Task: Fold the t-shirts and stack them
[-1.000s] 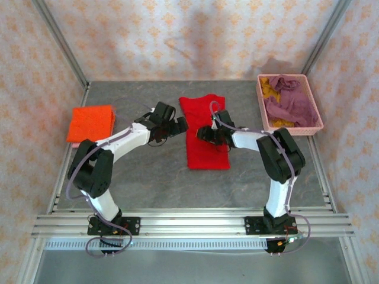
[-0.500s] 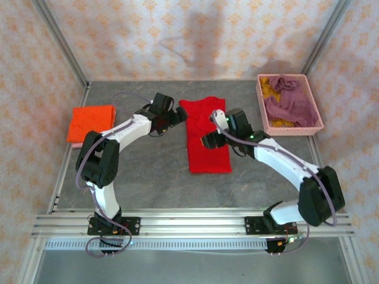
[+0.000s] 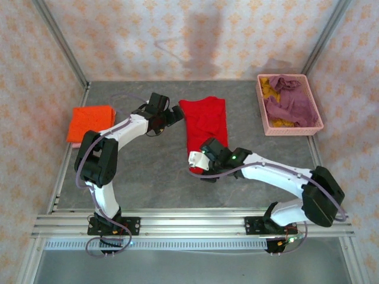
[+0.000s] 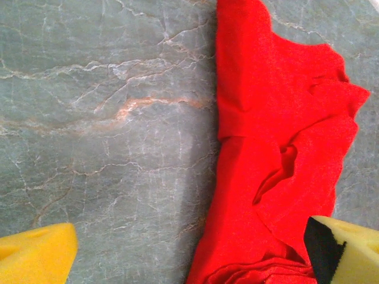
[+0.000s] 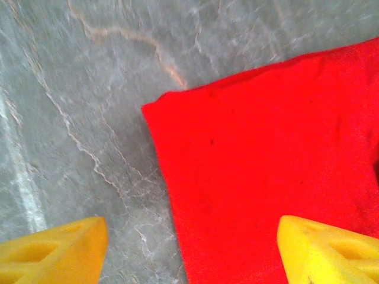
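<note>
Now left hand (image 4: 190, 251), right hand (image 5: 190, 249) both spread; one red t-shirt (image 3: 206, 121), one orange t-shirt (image 3: 92, 121).

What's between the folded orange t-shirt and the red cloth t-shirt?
Top view: grey marbled tabletop, the open left gripper over it near the red t-shirt.

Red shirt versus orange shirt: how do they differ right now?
Red shirt is a long strip, rumpled at its far end; orange shirt is a neat compact square. Red shirt lies centrally; orange shirt by the left edge. Both are plain cloth.
</note>
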